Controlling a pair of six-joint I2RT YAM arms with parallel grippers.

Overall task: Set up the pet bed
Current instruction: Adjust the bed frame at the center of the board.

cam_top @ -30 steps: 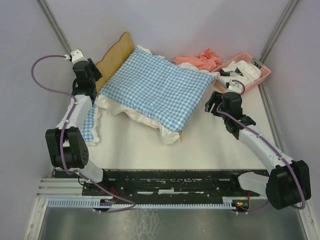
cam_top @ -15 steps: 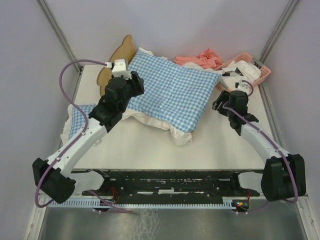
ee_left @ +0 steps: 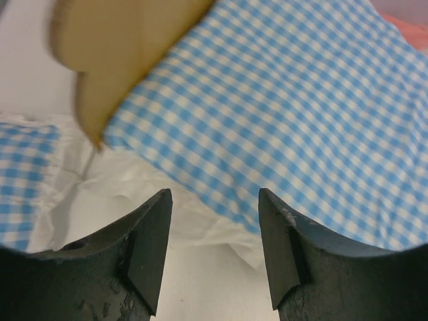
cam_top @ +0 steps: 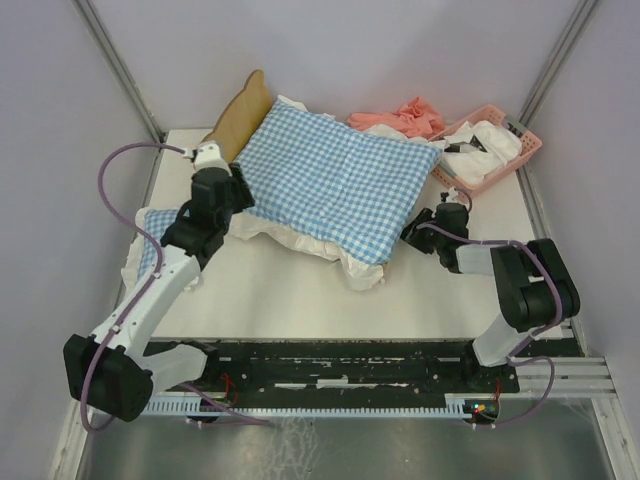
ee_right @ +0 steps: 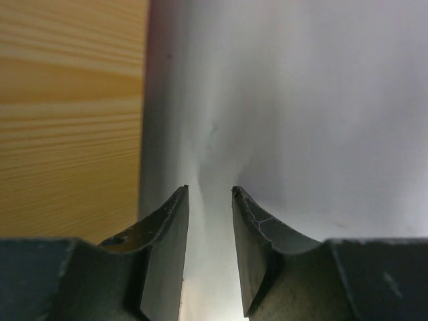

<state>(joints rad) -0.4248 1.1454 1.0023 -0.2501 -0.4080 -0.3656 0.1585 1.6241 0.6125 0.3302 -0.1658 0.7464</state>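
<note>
The pet bed lies at the back of the table. Only its light-wood headboard (cam_top: 245,108) (ee_left: 114,60) shows, because a blue-and-white checked cushion (cam_top: 335,180) (ee_left: 301,100) with a white frill (ee_left: 167,194) covers the rest. My left gripper (cam_top: 237,187) (ee_left: 212,195) is open just short of the cushion's left frilled edge, with nothing between its fingers. My right gripper (cam_top: 413,229) (ee_right: 210,192) sits low at the cushion's right end. Its jaws stand a narrow gap apart, beside a wooden rail (ee_right: 67,114) and pale fabric (ee_right: 301,120), and nothing clearly sits between them.
A pink plastic basket (cam_top: 523,152) holding white cloth stands at the back right. A pink cloth (cam_top: 405,118) lies behind the cushion. A smaller checked, frilled pillow (cam_top: 150,245) (ee_left: 20,174) lies at the left table edge under my left arm.
My left gripper has drawn back left from the cushion top to its left edge. My right arm has dropped low and reached toward the bed's right end, its jaws narrowing.
</note>
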